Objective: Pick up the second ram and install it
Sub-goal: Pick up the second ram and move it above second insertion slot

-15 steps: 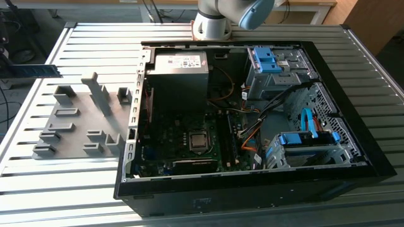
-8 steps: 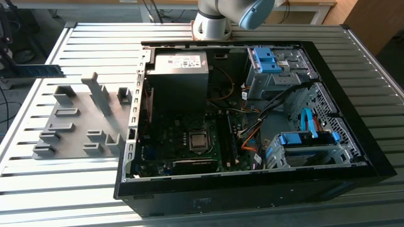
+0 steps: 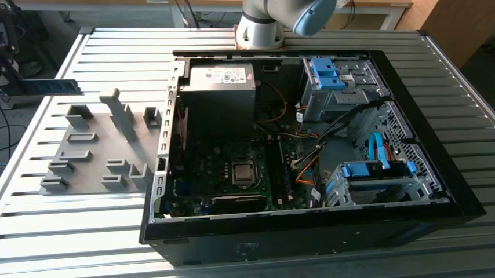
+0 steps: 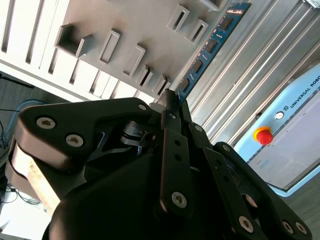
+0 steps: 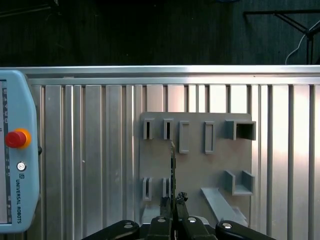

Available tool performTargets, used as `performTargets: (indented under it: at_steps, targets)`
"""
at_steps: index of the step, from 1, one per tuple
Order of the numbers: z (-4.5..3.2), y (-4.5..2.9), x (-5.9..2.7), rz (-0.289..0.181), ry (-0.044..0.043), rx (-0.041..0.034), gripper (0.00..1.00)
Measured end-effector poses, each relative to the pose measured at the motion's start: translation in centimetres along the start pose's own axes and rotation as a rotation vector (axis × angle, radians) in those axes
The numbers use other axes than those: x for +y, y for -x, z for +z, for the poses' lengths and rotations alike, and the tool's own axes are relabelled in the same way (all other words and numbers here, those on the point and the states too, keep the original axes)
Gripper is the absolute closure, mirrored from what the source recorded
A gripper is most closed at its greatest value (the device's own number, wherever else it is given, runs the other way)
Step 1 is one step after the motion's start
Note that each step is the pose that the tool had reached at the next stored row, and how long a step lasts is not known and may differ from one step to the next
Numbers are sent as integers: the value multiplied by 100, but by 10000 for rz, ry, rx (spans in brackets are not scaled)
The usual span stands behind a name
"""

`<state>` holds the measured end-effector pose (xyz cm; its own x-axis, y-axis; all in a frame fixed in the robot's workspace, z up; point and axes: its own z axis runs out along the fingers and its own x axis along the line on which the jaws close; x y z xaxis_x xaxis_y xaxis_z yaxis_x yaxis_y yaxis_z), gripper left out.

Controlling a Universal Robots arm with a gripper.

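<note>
1. The gripper (image 5: 173, 202) is clamped on one end of the second ram (image 5: 172, 167), its fingers pressed against either face of the thin board. In the second wrist view the blue stick with its row of dark chips runs out from the fingertips.
2. At the exterior view's far left, the second ram is held level near the edge of the slatted metal table (image 3: 77, 243), well apart from the computer.
3. Just right of it, the grey holder fixture (image 3: 93, 150) lies flat on the table. In the first wrist view the ram hangs over this fixture.
4. Further right stands the open computer case (image 3: 309, 234), with the power supply (image 3: 220, 87) at the back and the motherboard (image 3: 232, 174) in front of it.
5. Blue-tabbed drive cages (image 3: 379, 174) fill the case's right side.
</note>
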<state>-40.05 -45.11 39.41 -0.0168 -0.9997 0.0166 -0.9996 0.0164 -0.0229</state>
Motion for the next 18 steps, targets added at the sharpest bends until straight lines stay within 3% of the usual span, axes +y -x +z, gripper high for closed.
performTargets:
  at_steps: [18]
  targets:
    - [6, 2, -165, -1, 2, 1, 86]
